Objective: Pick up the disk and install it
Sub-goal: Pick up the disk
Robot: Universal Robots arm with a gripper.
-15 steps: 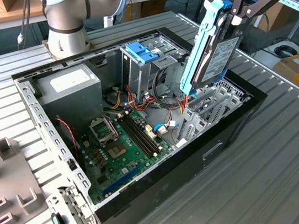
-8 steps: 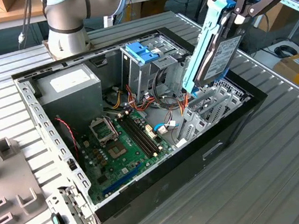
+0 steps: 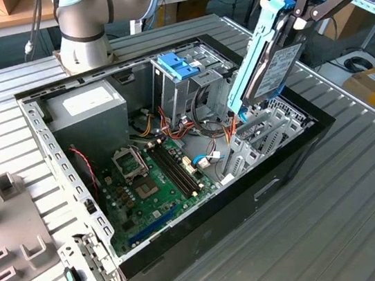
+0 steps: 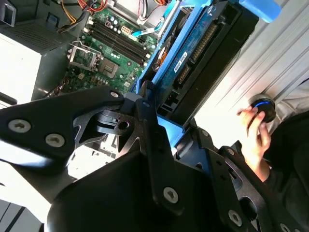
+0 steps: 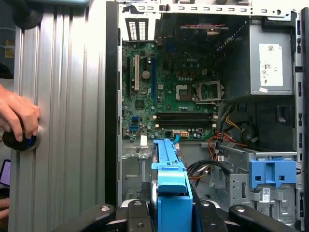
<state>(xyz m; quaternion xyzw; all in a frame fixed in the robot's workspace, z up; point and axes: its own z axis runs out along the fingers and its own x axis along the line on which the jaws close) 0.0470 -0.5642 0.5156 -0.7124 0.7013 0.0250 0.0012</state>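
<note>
Already picked up: fingers (image 4: 146, 118) clenched on the disk (image 3: 271, 66), held tilted just above the drive bay (image 3: 257, 141) of the open case (image 3: 253, 208); not yet seated.

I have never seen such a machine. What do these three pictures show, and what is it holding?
It is a robot arm at a metal table. The exterior view comes from a camera off the arm; both wrist views come from cameras riding on it. On the table lies an open computer case, its green motherboard showing. The claw is shut on the disk, a grey drive in a blue frame, held tilted above the case. A person's hand rests on a dark knob.
</note>
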